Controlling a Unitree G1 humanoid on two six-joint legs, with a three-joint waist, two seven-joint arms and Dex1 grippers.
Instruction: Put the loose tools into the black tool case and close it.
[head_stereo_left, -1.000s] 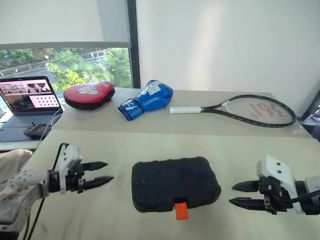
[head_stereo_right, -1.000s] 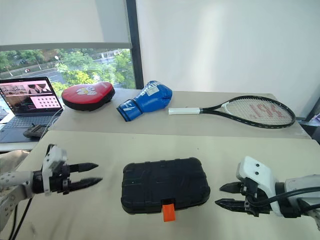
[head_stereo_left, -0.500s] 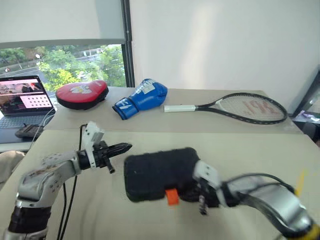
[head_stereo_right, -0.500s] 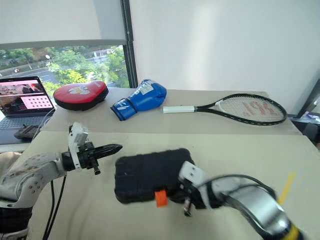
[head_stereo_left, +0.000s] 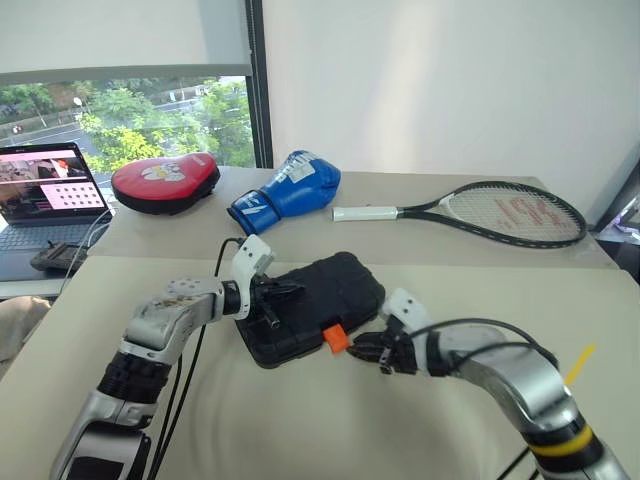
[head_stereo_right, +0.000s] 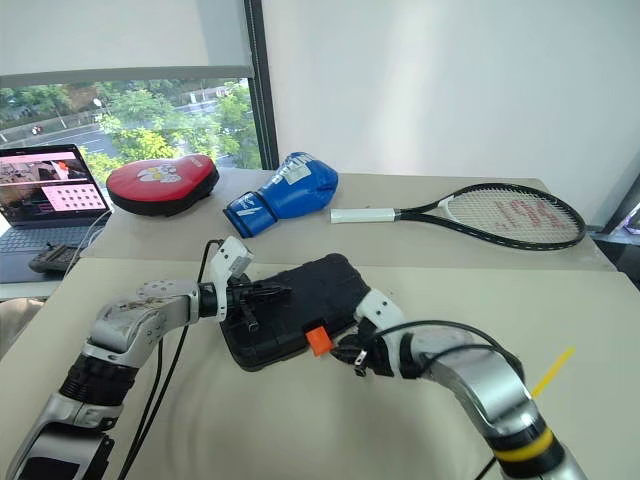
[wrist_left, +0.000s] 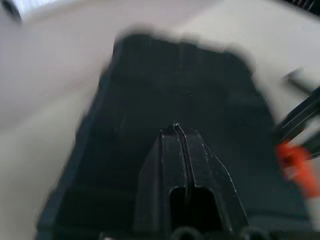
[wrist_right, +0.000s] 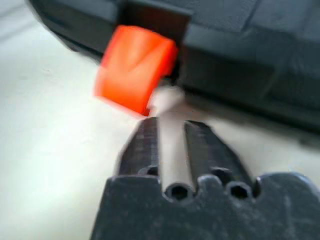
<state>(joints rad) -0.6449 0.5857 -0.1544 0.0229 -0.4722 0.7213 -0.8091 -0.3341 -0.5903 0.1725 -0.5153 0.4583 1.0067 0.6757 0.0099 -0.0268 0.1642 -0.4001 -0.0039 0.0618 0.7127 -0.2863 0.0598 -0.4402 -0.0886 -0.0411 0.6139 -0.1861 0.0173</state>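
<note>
The black tool case (head_stereo_left: 320, 290) lies shut and skewed on the beige table (head_stereo_left: 300, 420), its orange latch (head_stereo_left: 337, 338) facing the near edge. My left gripper (head_stereo_left: 294, 290) is shut, with its fingers (wrist_left: 180, 165) lying over the case's lid at the left end. My right gripper (head_stereo_left: 358, 350) sits low on the table just right of the latch (wrist_right: 135, 67). Its fingers (wrist_right: 145, 145) stand a narrow gap apart, tips close below the latch, with nothing between them. The loose tools are out of view.
On the far table lie a tennis racket (head_stereo_left: 500, 212), a blue boxing glove (head_stereo_left: 290, 193) and a red punch pad (head_stereo_left: 165, 180). An open laptop (head_stereo_left: 40, 195) stands at the far left. A black cable (head_stereo_left: 185, 370) trails along my left arm.
Both arms have swung inward from the sides to the case. The left gripper has shut and come onto the lid. The right has reached the latch. The case now lies turned askew.
</note>
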